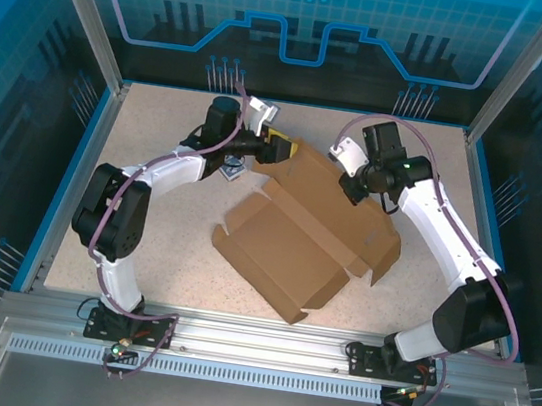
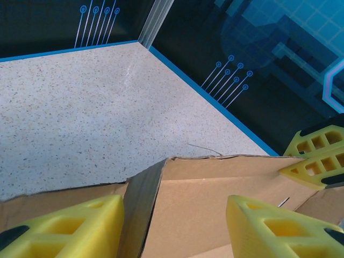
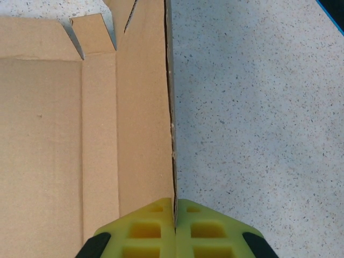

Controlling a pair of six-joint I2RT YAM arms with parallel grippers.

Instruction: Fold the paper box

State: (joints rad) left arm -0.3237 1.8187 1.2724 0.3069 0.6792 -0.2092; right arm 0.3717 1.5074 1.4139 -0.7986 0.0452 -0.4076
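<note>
Cardboard, plain brown and corrugated, die-cut with flaps and tabs: the paper box point(image 1: 295, 247) lies mid-table, its near half flat and its far side lifted where the arms meet it. It looks light and stiff across the panels. It is likely to bend only at the scored creases and to spring back if released. Its thin edges may crush under hard pinching, and the sheet may slide on the smooth top. The best hold, I judge, is on a flap's free edge, close to a crease. The right gripper point(image 3: 174, 207), with 2 yellow padded fingers, is closed tight on the rim of 1 upright side wall. The left gripper point(image 2: 176, 212), fingers standing apart, straddles a raised flap at the far left corner without pinching it. Around lies the speckled white table point(image 1: 159, 137).
</note>
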